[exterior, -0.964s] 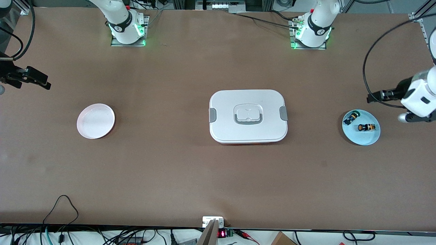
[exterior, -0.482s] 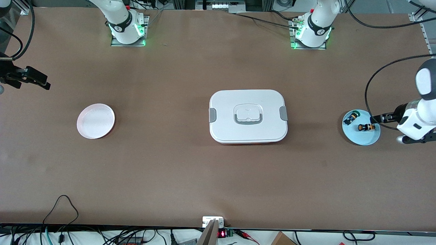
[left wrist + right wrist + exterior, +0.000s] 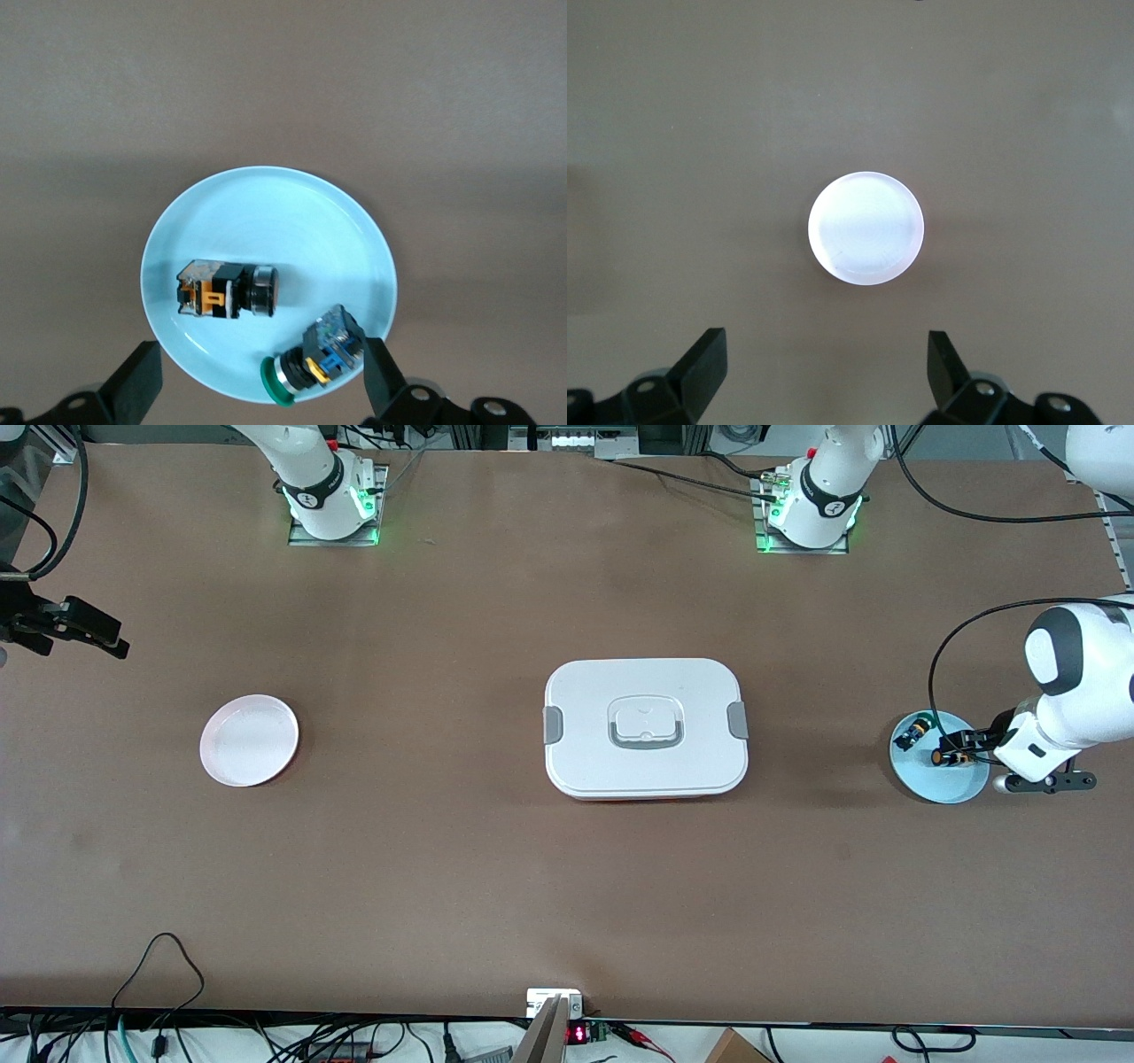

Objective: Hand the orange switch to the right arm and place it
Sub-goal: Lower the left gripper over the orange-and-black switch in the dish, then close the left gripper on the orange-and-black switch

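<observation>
The left wrist view alone shows the open left gripper [image 3: 257,390] over the orange switch [image 3: 226,289] on the blue plate [image 3: 266,208]; the open right gripper [image 3: 824,372] waits above the pink plate [image 3: 866,227].

The left gripper [image 3: 959,746] hangs over the blue plate [image 3: 955,790], fingers [image 3: 133,382] spread wide with the orange switch [image 3: 226,289] lying below and ahead of them. The green-capped switch [image 3: 312,358] lies close beside it on the same plate, so room there is tight. Mid-tabletop, the closed white box [image 3: 646,727] stands between the blue plate and the pink plate [image 3: 249,740]. The right gripper [image 3: 84,629] waits, fingers apart, over the tabletop's [image 3: 443,886] edge at the right arm's end. Bare tabletop surrounds the pink plate.
</observation>
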